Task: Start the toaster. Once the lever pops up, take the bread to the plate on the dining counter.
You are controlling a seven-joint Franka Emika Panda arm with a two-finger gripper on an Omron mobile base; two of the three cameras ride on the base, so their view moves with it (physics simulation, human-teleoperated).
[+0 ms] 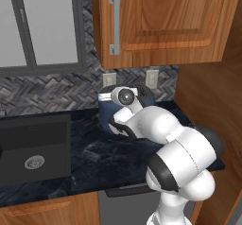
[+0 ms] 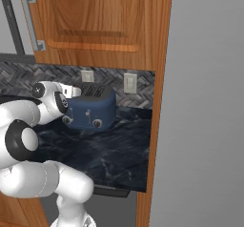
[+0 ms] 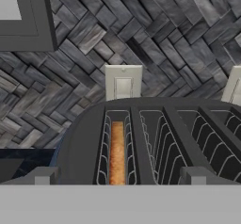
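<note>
The dark-blue toaster (image 2: 93,109) stands on the black worktop against the tiled wall, its two silver knobs facing forward. In the hand view I look down on the toaster's top (image 3: 155,138) from close above. The bread (image 3: 117,152) sits low in the leftmost slot, with only its golden top edge showing. My gripper (image 3: 117,177) hovers just above the slots, open, its fingertips (image 3: 42,176) wide apart with nothing between them. In the left base view my arm covers most of the toaster (image 1: 106,113). The plate and the dining counter are out of view.
A sink (image 1: 35,148) is set into the worktop (image 1: 99,155) at the left. Two wall outlets (image 3: 123,82) sit behind the toaster. A wooden upper cabinet (image 1: 160,21) hangs overhead, and a tall wooden panel (image 2: 159,102) bounds the worktop on the right.
</note>
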